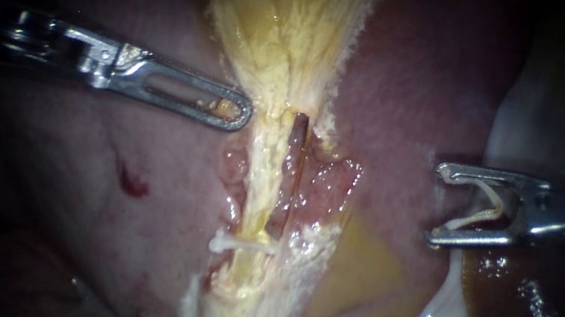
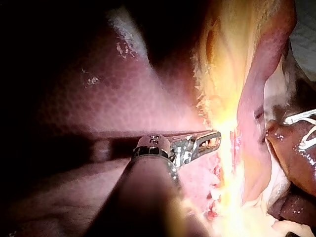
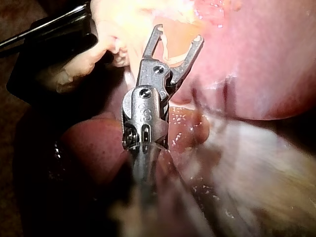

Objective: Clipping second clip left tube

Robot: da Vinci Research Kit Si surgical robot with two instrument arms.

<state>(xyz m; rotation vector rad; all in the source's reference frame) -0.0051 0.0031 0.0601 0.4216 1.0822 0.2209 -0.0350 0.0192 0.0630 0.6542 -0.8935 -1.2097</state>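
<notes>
endoscope view: right tool (image 1: pixel 437 204) holds open clip (image 1: pixel 493 212).

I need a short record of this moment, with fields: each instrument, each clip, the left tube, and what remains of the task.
left instrument: jaws shut on the gallbladder, at its narrow end
right instrument: over the liver, apart from the tubes
loaded clip: white, open, held between the right instrument's jaws
left tube: yellowish, exposed, carries one clip
placed clip: white, across the left tube
remaining: second clip not yet on the left tube
</notes>
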